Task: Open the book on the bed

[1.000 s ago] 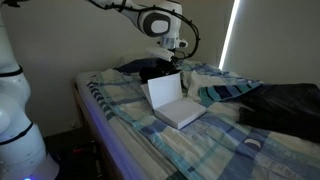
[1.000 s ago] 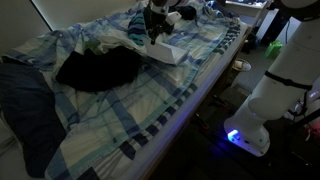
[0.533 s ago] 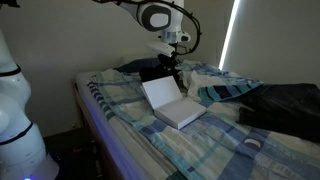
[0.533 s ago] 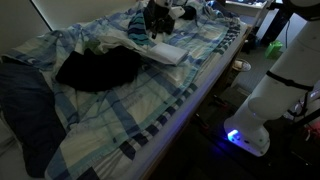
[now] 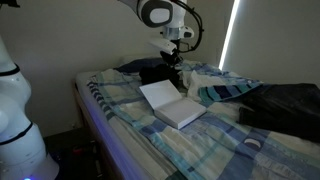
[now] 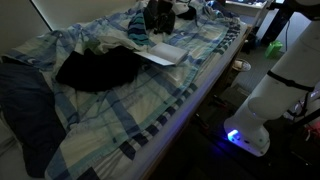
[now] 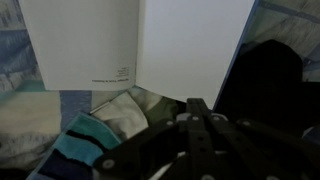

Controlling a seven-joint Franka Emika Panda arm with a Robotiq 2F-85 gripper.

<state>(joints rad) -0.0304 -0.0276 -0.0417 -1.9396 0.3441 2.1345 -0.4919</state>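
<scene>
Reaches down from up high with bent arm (image 5: 150, 12), gripper (image 5: 172, 64) hanging just behind open book (image 5: 168, 103) on bed (image 5: 205, 145). Gripper closed. Tiny print (image 7: 122, 73) inside, too small to read.

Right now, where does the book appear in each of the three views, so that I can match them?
Exterior view: the book lies open at the centre of the picture, on the bed, just in front of the hand.
Exterior view: the book is at top centre, toward the far end of the bed.
Wrist view: the book fills the upper half, white pages showing.
Shared landmark: the plaid bedding of the bed around the book.
</scene>
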